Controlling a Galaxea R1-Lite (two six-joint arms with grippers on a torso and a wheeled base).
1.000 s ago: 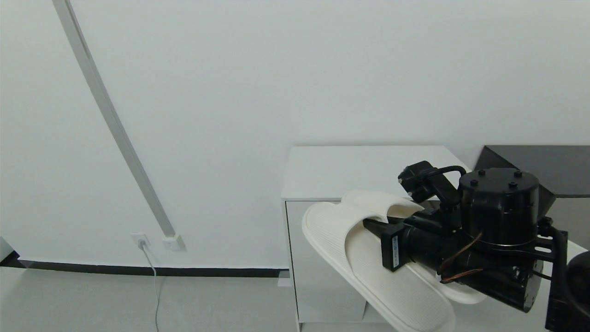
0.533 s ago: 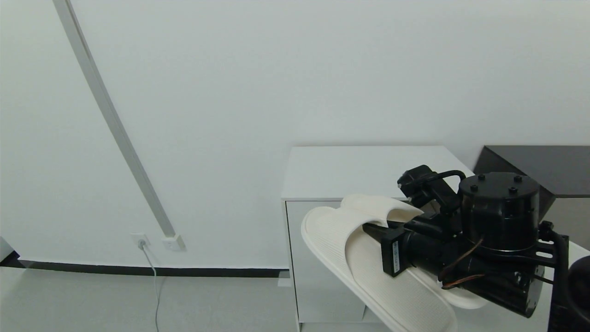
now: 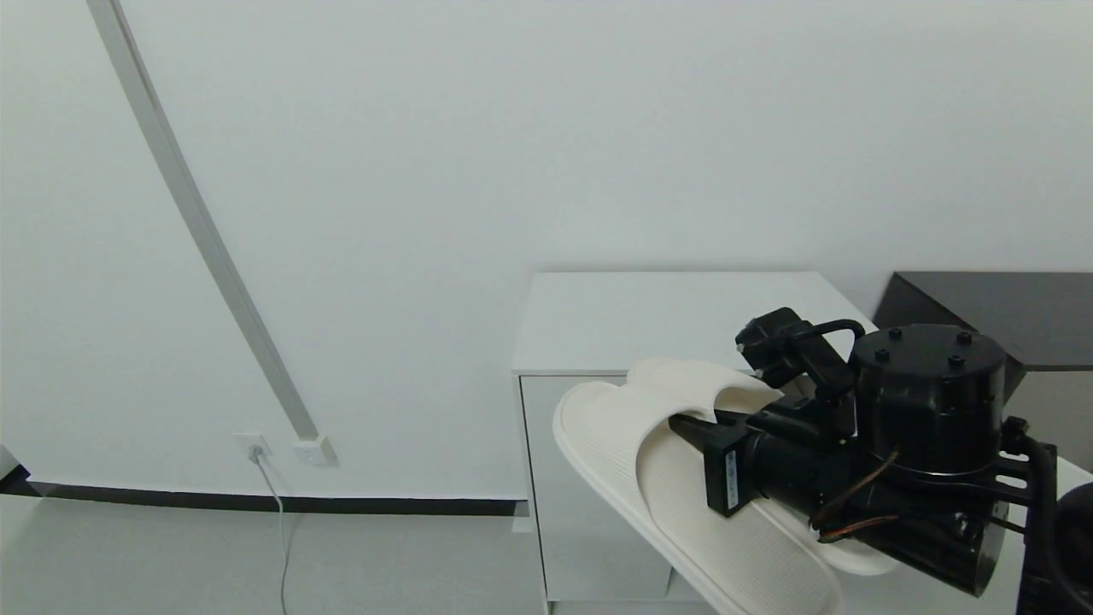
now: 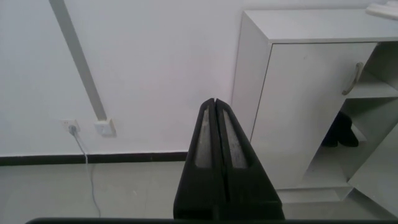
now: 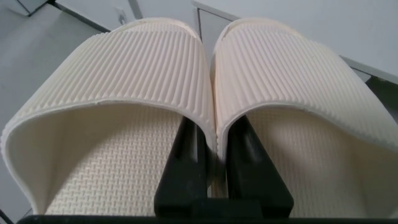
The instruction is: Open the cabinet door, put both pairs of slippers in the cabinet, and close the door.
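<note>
My right gripper is shut on a pair of cream slippers, held in the air just in front of the white cabinet. Its fingers pinch the inner strap edges of both cream slippers together. In the left wrist view the cabinet shows one shut door with a handle. Beside that door the inside stands open, with a shelf and a dark object under it. My left gripper is shut and empty, some way off from the cabinet.
A grey cable duct runs slantwise down the wall to a socket with a hanging cable. A dark tabletop adjoins the cabinet on the right. Bare floor lies left of the cabinet.
The whole head picture has shifted a little to the left, so the camera moved. The right arm with the cream slippers has sunk slightly.
</note>
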